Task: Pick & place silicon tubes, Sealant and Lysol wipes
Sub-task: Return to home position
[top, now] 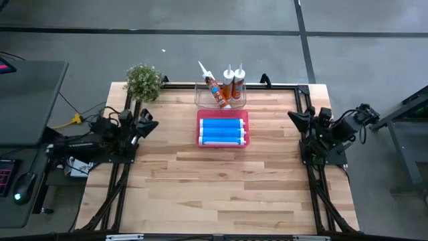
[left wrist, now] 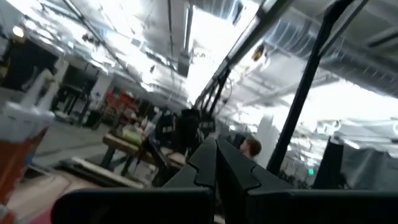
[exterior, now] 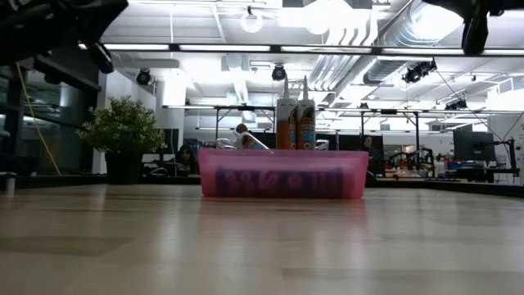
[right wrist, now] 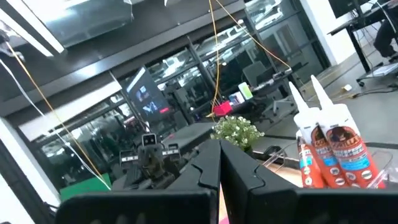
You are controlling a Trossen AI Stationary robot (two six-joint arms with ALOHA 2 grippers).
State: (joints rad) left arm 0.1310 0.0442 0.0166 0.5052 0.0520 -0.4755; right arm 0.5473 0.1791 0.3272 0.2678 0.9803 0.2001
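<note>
Tabletop, high view: three blue sealant tubes (top: 222, 130) are lying in the red container (top: 223, 113), with silicone tubes (top: 232, 83) standing in the clear bin (top: 202, 99) behind it; left gripper (top: 148, 121) and right gripper (top: 295, 117) are hanging at opposite table edges, well apart from both.
Low view: print inside the container is showing too blurred to read.
Left wrist view: fingers (left wrist: 200, 165) are pressing together, holding nothing.
Right wrist view: jaws are meeting, empty; orange-and-blue tube labels are showing, wording unreadable.
</note>
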